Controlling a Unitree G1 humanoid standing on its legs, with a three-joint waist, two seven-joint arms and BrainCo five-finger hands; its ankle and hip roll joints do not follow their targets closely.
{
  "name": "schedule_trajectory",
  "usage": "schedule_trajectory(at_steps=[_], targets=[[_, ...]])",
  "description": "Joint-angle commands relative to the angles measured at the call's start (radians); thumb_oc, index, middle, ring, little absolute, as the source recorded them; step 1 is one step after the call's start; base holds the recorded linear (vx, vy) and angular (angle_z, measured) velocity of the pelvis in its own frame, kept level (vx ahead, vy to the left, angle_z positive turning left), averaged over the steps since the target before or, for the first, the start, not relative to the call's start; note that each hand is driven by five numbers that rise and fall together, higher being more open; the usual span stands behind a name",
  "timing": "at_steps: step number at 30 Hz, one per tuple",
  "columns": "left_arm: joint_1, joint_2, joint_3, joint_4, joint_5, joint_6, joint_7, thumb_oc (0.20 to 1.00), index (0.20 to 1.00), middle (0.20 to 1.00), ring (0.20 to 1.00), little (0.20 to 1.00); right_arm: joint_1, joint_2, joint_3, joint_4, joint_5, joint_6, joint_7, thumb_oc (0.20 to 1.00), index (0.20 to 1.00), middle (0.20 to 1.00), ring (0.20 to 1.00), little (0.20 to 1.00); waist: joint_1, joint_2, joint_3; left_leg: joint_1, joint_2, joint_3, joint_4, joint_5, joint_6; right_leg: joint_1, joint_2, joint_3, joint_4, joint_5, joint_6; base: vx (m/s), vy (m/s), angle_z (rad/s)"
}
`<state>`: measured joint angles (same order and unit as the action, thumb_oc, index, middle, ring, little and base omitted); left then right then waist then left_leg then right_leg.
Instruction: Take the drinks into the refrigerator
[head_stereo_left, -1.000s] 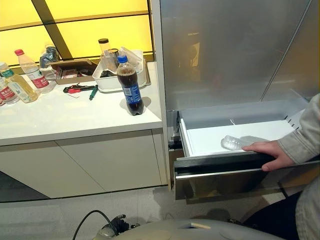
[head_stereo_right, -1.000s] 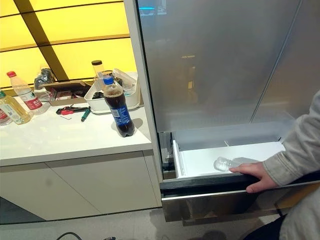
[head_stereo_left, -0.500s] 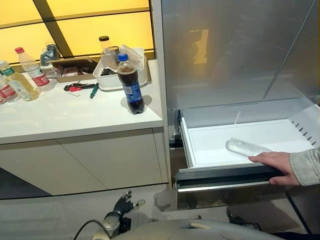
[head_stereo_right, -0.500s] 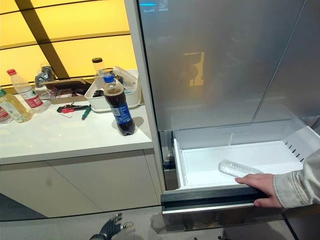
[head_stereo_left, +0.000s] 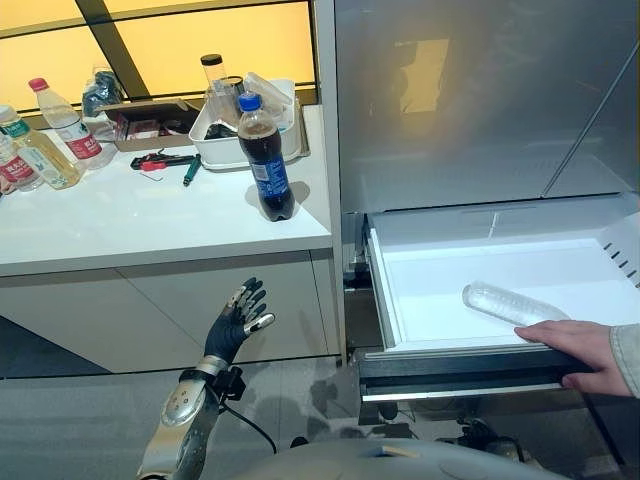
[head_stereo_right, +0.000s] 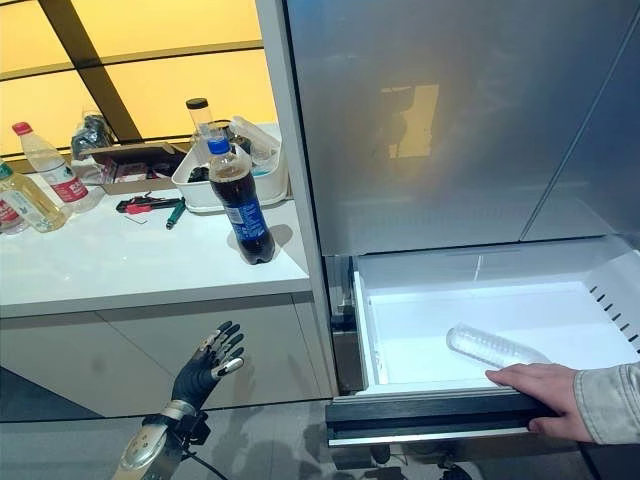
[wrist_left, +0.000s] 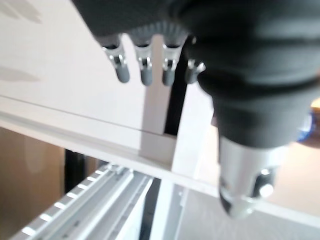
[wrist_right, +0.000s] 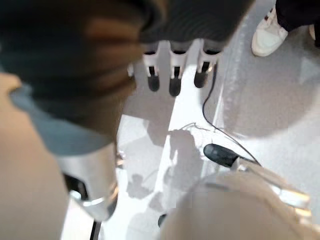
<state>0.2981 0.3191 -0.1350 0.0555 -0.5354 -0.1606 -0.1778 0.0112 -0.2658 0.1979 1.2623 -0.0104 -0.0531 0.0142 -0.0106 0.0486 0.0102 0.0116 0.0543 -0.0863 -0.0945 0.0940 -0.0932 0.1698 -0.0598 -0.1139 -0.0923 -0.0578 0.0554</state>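
Partly hidden clear bottle (head_stereo_left: 512, 303), seemingly under person's hand (head_stereo_left: 578, 352).

A white counter (head_stereo_left: 120, 225) runs along the left, yellow backlit panels (head_stereo_left: 200, 40) glowing behind it. At its far edge sits a white tray (head_stereo_left: 222, 152) crowded with containers, a clear jar with a dark lid (head_stereo_left: 211, 75) standing up in it. Left of the tray lies a brown cardboard box (head_stereo_left: 150, 122), and just in front of that, red-and-black pliers (head_stereo_left: 160, 161) beside a green-handled screwdriver (head_stereo_left: 188, 171). On the right, a person's hand (head_stereo_left: 580, 350) in a grey sleeve (head_stereo_right: 610, 402) grips the front edge. A white shoe (wrist_right: 267, 27) stands on the grey floor (wrist_right: 280, 100).
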Motion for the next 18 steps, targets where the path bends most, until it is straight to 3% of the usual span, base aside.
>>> schedule_trajectory(at_steps=[1,4,18], targets=[[-0.032,0.038,0.054,-0.158,-0.043,-0.034,-0.021,1.0,1.0,1.0,1.0,1.0,-0.082,0.015,-0.012,0.05,-0.009,-0.014,-0.013,1.0,1.0,1.0,1.0,1.0,0.01,-0.046,0.008,0.088,-0.078,0.033,0.007,-0.157,0.093,-0.066,-0.035,0.031,0.011,0.048,0.041,0.0,0.0,0.0],[-0.033,0.069,0.075,-0.226,-0.061,-0.044,-0.032,1.0,1.0,1.0,1.0,1.0,-0.083,0.017,-0.008,0.053,-0.007,-0.012,-0.007,1.0,1.0,1.0,1.0,1.0,0.011,-0.043,0.006,0.091,-0.078,0.032,0.007,-0.159,0.093,-0.063,-0.036,0.029,0.01,0.048,0.041,0.0,0.0,0.0],[-0.082,0.072,0.187,-0.4,-0.109,-0.092,0.052,1.0,1.0,1.0,1.0,1.0,-0.077,0.039,0.019,0.063,-0.019,-0.007,-0.003,1.0,1.0,1.0,1.0,1.0,0.016,-0.042,0.006,0.096,-0.077,0.032,0.007,-0.162,0.089,-0.051,-0.037,0.025,0.006,0.045,0.038,0.0,0.0,0.0]])
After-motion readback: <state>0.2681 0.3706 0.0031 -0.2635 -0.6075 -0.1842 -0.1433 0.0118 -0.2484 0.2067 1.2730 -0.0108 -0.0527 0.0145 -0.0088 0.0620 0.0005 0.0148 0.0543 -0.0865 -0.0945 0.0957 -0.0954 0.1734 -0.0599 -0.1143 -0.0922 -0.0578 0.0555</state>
